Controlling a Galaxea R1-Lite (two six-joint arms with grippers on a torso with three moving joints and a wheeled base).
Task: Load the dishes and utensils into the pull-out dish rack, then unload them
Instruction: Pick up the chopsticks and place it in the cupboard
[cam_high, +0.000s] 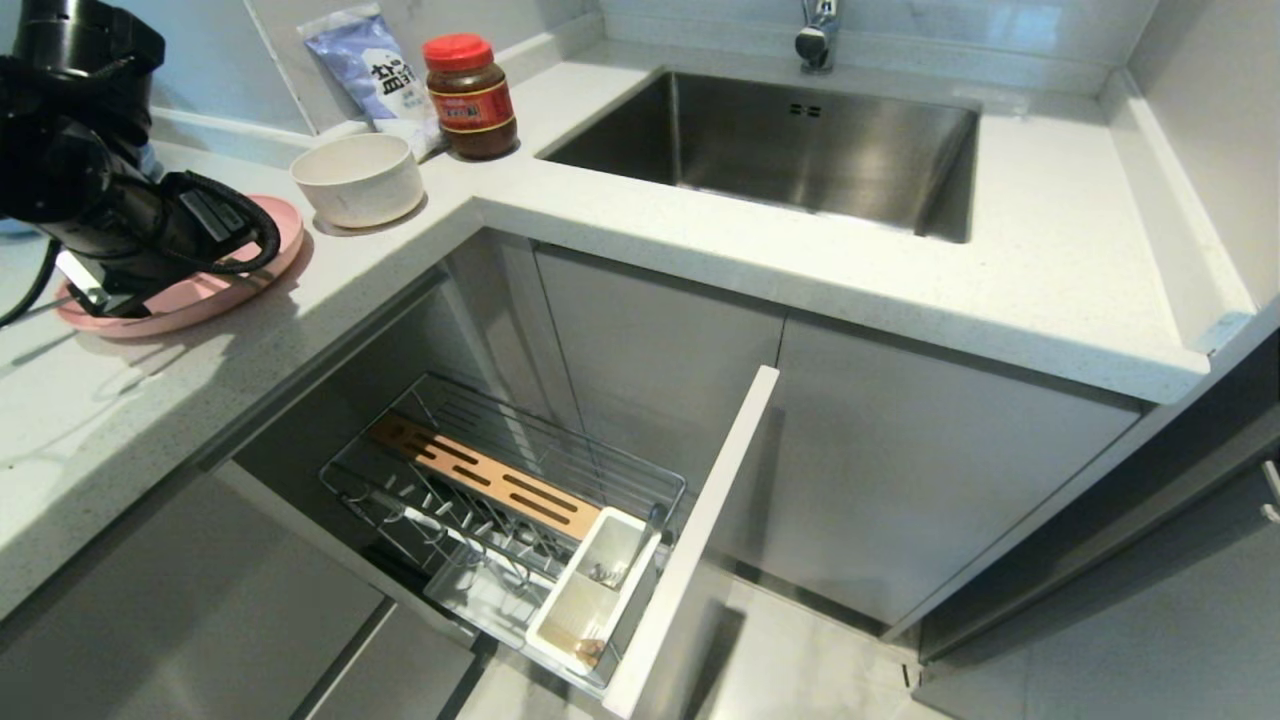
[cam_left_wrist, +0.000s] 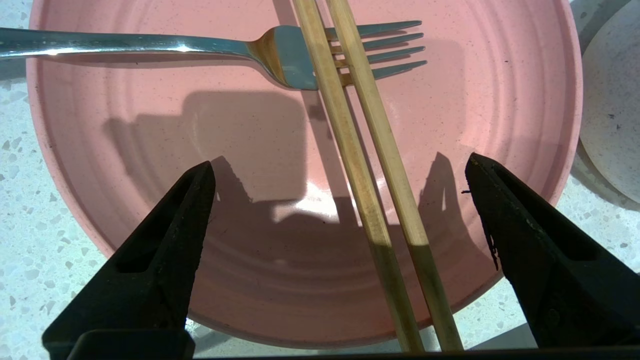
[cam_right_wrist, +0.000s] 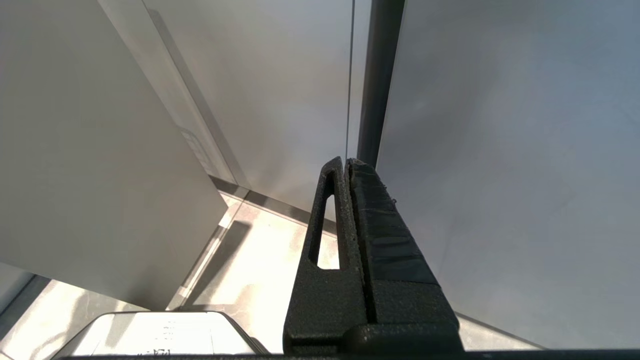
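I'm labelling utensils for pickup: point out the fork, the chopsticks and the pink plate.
fork (cam_left_wrist: 285, 55): left wrist view, neck below the tines.
chopsticks (cam_left_wrist: 372, 165): left wrist view, mid-shaft.
pink plate (cam_left_wrist: 475, 90): left wrist view, bare inner surface.

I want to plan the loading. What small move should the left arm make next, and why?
Probably lower the left end effector and close on the chopsticks. It is open above the pink plate, the chopsticks lie between its fingers across the fork, and the rack is pulled out.

chopsticks (cam_left_wrist: 372, 165) crossing fork (cam_left_wrist: 280, 47) on pink plate (cam_left_wrist: 125, 150)
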